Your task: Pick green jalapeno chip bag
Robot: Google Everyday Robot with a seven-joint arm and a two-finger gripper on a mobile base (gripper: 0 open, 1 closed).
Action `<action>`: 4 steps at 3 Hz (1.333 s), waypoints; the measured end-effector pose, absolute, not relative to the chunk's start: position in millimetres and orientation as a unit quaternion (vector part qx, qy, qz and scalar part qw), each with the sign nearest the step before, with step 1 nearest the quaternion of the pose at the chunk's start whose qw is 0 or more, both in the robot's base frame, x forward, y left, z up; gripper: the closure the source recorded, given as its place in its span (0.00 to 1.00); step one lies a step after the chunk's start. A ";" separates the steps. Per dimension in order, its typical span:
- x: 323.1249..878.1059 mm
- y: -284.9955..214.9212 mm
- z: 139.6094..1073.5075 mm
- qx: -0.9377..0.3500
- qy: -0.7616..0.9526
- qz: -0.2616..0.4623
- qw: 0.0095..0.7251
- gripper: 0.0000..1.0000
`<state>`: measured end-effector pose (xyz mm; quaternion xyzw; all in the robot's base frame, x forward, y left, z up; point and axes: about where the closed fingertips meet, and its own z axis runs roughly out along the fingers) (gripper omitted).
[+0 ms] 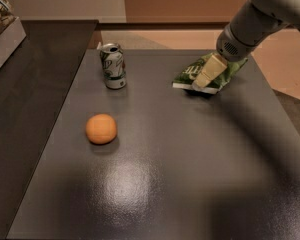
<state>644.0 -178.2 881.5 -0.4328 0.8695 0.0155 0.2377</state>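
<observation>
The green jalapeno chip bag (189,74) lies flat on the dark table (160,179) at the back right, with white lettering and a white front edge. My gripper (206,74) comes down from the upper right and sits right on top of the bag's middle, covering part of it. The bag rests on the table.
A green-and-white soda can (113,65) stands upright at the back left of the table. An orange (101,128) lies in front of it. A lower dark counter (30,99) runs along the left, with a white box (2,29) at its far end.
</observation>
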 end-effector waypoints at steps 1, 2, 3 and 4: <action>655.8 -183.3 865.5 -0.428 0.875 0.011 0.225 0.00; 662.5 -186.3 855.7 -0.431 0.876 0.007 0.217 0.00; 665.2 -193.5 846.8 -0.433 0.878 -0.006 0.205 0.25; 665.3 -198.1 848.3 -0.432 0.878 -0.008 0.206 0.48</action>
